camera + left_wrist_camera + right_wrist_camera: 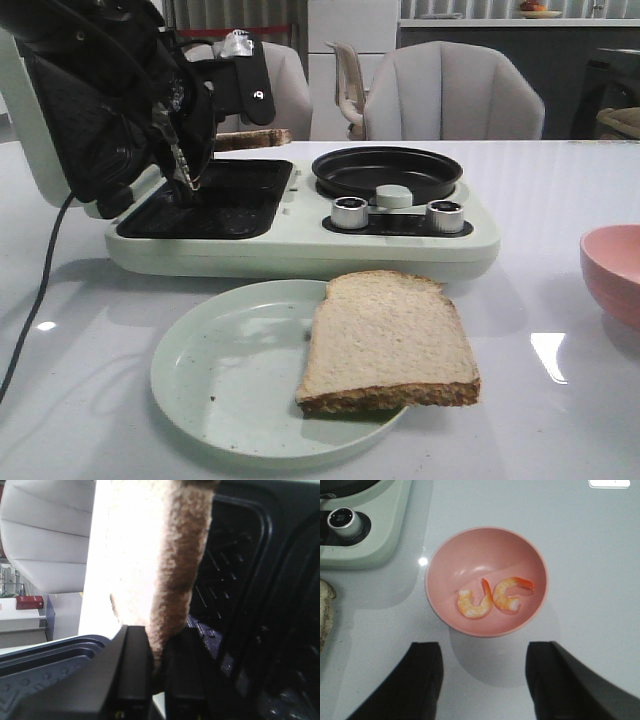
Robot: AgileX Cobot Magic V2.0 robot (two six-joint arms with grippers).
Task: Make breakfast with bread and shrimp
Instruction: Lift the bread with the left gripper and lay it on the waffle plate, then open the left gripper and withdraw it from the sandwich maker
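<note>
Left black gripper (159,680) is clamped on the crust edge of a beige bread slice (150,570), held over the ribbed black plate of the pale-green breakfast maker (200,200). Thin edge grip: slice could tear or slip, landing crooked.

Second slice (390,340) overhangs the mint round plate (220,380).

Right gripper (482,680) is spread, holding nothing, above the pink bowl (445,555) with two orange shrimp (492,597).

Glossy white table (560,200), grey chairs (450,95) behind.

Pale beige bread (390,335) with brown crust, mint-green plate (225,375), orange-pink shrimp (492,597), pink bowl (485,545).
</note>
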